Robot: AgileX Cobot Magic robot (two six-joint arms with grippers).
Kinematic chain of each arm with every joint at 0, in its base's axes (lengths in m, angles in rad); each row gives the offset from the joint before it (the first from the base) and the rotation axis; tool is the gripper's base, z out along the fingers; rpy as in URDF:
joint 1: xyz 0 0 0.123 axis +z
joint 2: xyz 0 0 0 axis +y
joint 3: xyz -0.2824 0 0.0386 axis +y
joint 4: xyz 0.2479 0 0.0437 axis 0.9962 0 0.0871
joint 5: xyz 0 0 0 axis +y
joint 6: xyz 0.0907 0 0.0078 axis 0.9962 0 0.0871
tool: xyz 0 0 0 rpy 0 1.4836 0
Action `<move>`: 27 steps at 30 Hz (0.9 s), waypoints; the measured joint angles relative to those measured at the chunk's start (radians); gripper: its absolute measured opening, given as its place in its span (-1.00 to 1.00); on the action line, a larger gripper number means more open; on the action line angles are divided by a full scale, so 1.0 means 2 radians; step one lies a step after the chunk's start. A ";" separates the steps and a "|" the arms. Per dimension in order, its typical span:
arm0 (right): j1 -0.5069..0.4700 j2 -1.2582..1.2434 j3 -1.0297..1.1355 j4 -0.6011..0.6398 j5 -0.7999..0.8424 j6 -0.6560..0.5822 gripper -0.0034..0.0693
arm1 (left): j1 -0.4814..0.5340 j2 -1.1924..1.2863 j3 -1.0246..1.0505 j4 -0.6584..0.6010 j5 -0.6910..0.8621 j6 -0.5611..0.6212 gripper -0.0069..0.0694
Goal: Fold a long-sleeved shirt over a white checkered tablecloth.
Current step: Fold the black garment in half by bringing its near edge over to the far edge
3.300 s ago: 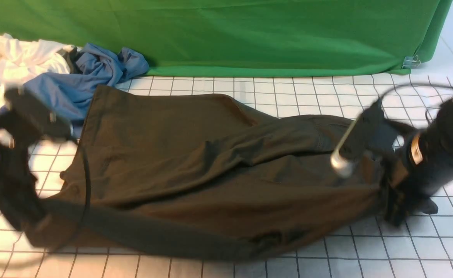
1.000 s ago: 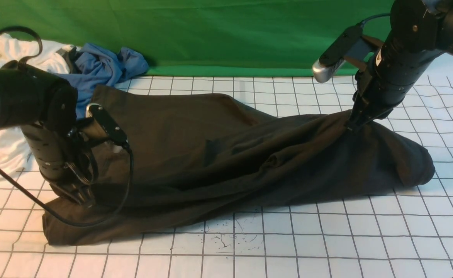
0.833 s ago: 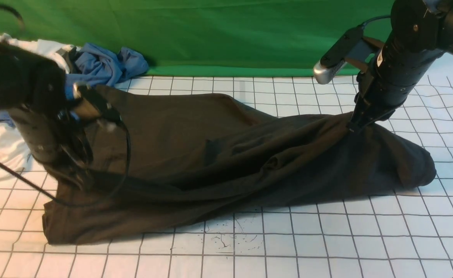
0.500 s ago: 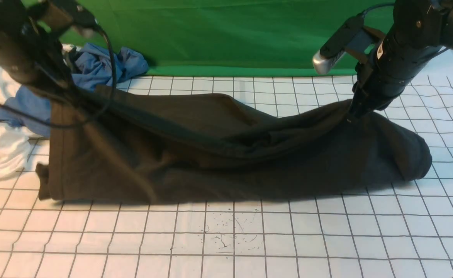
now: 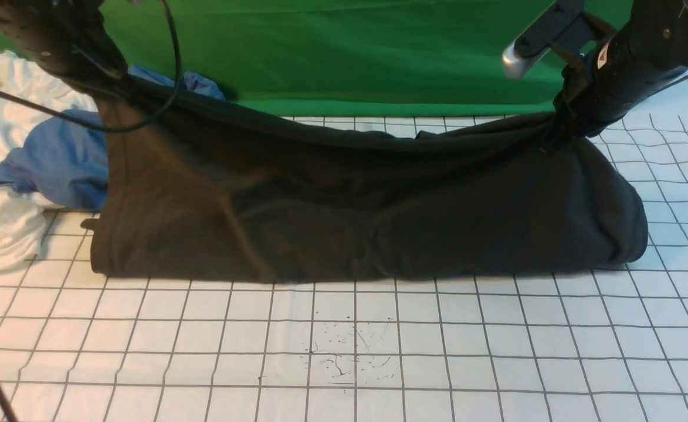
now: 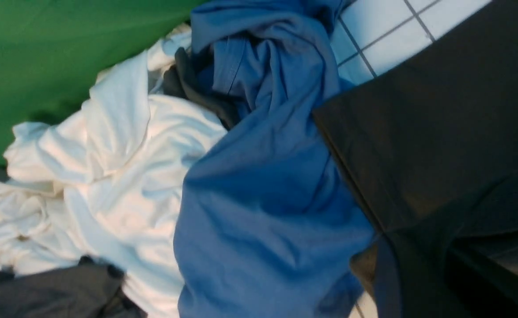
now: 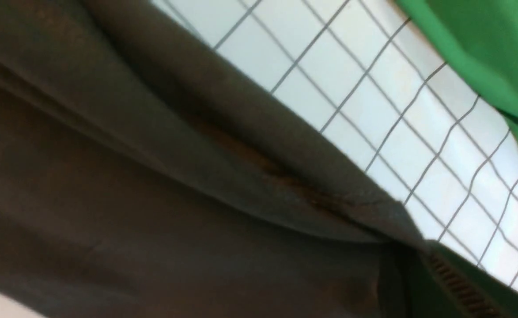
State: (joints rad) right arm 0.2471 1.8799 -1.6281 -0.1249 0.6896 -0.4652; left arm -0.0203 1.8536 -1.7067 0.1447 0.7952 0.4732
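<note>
Left arm [image 5: 56,35] rose, lifting shirt [image 5: 349,205].

Long-sleeved shirt [image 5: 344,205]: dark charcoal knit cloth, matt and soft, hanging in broad smooth folds; in the right wrist view its surface looks finely fuzzy, with a doubled, stitched edge; white checkered tablecloth [image 5: 437,351]: thin white cloth, matt, printed with fine dark lines, lightly rippled at the right; green backdrop cloth [image 5: 349,53]: plain fabric, matt, with shallow creases; blue garment [image 6: 263,198]: smooth, light cloth with a faint sheen along its folds; white garment [image 6: 108,168]: soft crumpled cloth, matt; right arm [image 5: 643,53]: black casing, dull finish; camera housing [image 5: 515,62] on it: black body with a silvery, glossy end cap.
</note>
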 joint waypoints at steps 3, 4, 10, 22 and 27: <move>-0.007 0.012 -0.001 0.000 -0.023 0.013 -0.84 | 0.000 0.020 -0.010 0.000 -0.014 -0.013 -0.87; -0.009 0.016 -0.003 0.001 -0.028 0.016 -0.84 | 0.000 0.026 -0.011 0.001 -0.020 -0.016 -0.87; -0.016 0.043 -0.021 0.003 -0.047 0.024 -0.84 | 0.000 0.053 -0.016 0.006 -0.047 -0.028 -0.87; -0.017 0.083 -0.022 0.003 -0.095 0.040 -0.79 | 0.002 0.085 -0.016 0.023 -0.089 -0.055 -0.87; -0.018 0.085 -0.023 0.002 -0.111 0.045 -0.47 | 0.009 0.093 -0.016 0.026 -0.100 -0.067 -0.87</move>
State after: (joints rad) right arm 0.2108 2.0497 -1.6736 -0.1218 0.4675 -0.3746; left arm -0.0014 2.0401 -1.7390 0.1966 0.5960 0.3389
